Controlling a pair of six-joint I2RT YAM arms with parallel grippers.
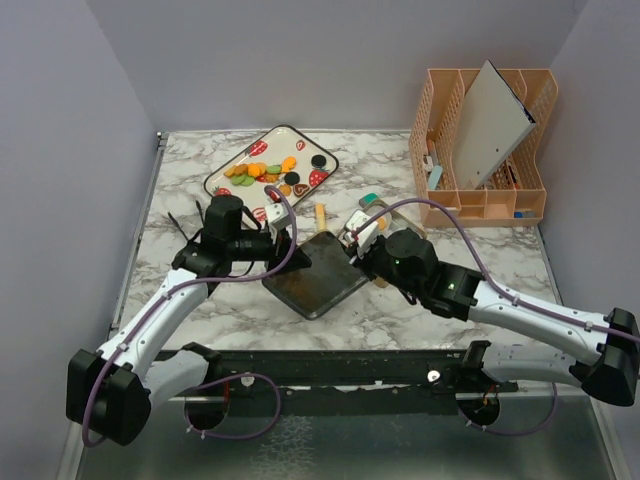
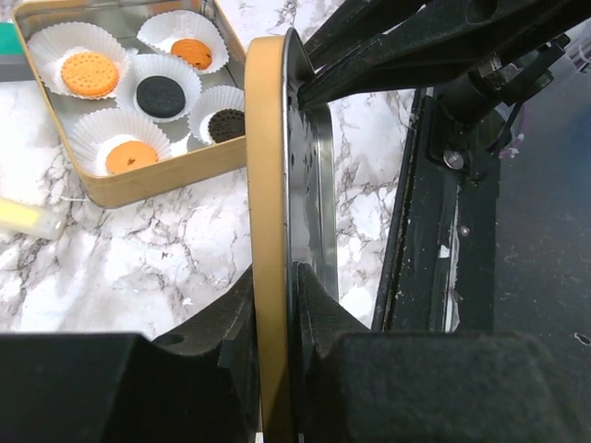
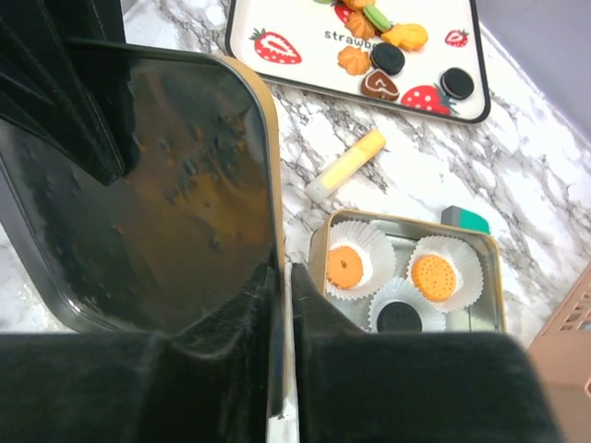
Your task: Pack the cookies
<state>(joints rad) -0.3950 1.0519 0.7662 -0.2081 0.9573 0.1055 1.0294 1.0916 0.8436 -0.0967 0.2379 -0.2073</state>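
My left tool and right tool both clamp the lid. The tin of cookies lies beneath my right tool.

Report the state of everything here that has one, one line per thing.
lid: off the tin, gripped at two sides.
left gripper: shut on the lid.
right gripper: shut on the lid.
tin: open, the paper cups in view filled.
cookies: some in the tin's cups, the rest loose on the tray.
yellow tube: lying flat beside the tin.
white board: leaning in the organizer.
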